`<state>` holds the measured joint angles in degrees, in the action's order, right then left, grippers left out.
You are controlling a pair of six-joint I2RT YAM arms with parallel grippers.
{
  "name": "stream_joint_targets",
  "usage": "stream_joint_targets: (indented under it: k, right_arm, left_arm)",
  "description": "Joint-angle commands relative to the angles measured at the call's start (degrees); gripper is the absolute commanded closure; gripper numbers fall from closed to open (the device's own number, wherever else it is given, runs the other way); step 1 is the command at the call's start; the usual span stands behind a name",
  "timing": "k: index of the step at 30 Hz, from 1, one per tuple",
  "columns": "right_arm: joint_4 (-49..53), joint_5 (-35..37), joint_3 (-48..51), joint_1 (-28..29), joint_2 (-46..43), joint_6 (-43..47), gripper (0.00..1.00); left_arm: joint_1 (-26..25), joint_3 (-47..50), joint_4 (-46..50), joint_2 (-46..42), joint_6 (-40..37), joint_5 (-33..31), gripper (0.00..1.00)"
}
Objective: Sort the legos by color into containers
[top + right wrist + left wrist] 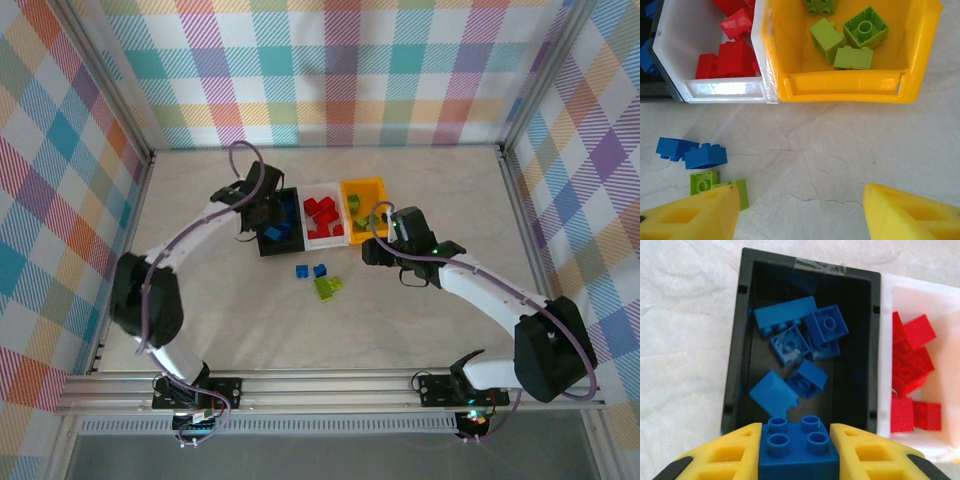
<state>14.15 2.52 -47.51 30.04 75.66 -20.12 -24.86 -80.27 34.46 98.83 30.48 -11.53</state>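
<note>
The left gripper (795, 427) pinches a blue lego (797, 457) over the black bin (735, 365), while the right gripper (800, 189) hangs spread.

Brightly and evenly lit from overhead. Only softly shadowed on the bench (420, 200). Washed out across the white bin (935, 300) from the left wrist, glaring along its near rim from the right wrist. Slightly soft at the bottom edges.

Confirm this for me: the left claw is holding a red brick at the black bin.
Not red: the left claw holds a blue brick at the black bin, as the left wrist view shows.
</note>
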Motion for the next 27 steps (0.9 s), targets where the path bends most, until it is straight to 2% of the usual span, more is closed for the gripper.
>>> stream_joint_targets:
  k: [1,4,6,10,14,19,27]
  right_arm:
    - [-0.27,-1.71,0.57,0.66,-2.0,-0.43,0.33]
    - [-0.05,-2.51,0.89,1.49,-2.21,-0.07,0.33]
    - [-0.23,-3.27,1.27,2.02,-2.33,-0.14,0.31]
    - [-1.53,-5.32,2.19,3.61,-2.05,-0.38,0.3]
    - [-2.84,-5.16,0.93,7.01,0.89,-0.43,0.29]
    - [-5.04,-4.83,-4.07,10.86,9.02,-0.35,0.28]
    - [-5.23,-2.56,-13.34,13.81,22.07,0.75,0.3]
  left_arm:
    - [1.33,-5.57,4.89,6.06,-1.94,-1.78,0.71]
    - [1.82,-11.58,7.65,11.52,-1.96,-2.18,0.71]
    - [1.83,-14.91,9.39,14.29,-2.19,-1.95,0.67]
    - [1.62,-16.47,9.18,13.69,-1.78,0.2,0.33]
    - [0.16,-13.98,7.16,7.02,-1.39,2.71,0.13]
    - [-3.59,-5.16,3.46,-5.18,0.2,5.1,0.0]
    - [-6.58,19.27,-0.31,-25.88,6.09,6.0,0.0]
